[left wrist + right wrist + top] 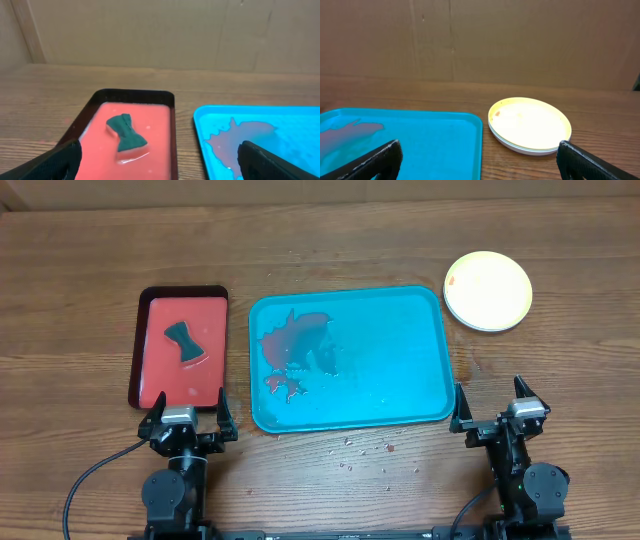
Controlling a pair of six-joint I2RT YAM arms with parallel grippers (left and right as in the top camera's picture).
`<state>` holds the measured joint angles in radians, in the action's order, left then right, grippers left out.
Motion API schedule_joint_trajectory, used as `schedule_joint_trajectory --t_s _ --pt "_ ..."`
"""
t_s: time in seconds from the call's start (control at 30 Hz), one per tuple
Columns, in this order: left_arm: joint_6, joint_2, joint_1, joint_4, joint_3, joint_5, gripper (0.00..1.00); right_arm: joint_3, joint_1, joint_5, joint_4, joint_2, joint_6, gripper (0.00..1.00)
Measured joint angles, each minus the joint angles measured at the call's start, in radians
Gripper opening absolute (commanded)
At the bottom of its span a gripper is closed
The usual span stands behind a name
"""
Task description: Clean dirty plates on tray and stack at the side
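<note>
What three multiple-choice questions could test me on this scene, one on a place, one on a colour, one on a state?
1. Where is the stack of plates relative to the blue tray?
A. on it
B. beside it, off its far right corner
C. at its left side

2. What colour is the sponge on the red tray?
A. yellow
B. white
C. dark green

3. How do the left gripper and right gripper stand?
A. both open, holding nothing
B. left shut on the sponge
C. right shut on a plate

Answers:
1 B: the stack lies outside the tray's rim.
2 C: the overhead and left wrist views both show it dark green.
3 A: the fingers stand wide apart with nothing between them.
</note>
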<state>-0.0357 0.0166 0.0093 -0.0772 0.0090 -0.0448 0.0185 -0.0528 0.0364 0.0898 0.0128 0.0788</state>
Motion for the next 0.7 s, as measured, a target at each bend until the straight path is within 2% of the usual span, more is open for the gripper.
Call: schedule_joint_trajectory --t_s 0.27,0.7 --pt "0.047 0.0 0.005 -0.002 0.0 0.011 1.0 0.0 0.0 0.0 0.0 0.0 0.0 1.0" --pt "0.012 0.0 0.005 0.002 0.0 -0.02 1.0 0.0 0.0 0.0 0.0 0.0 0.0 1.0"
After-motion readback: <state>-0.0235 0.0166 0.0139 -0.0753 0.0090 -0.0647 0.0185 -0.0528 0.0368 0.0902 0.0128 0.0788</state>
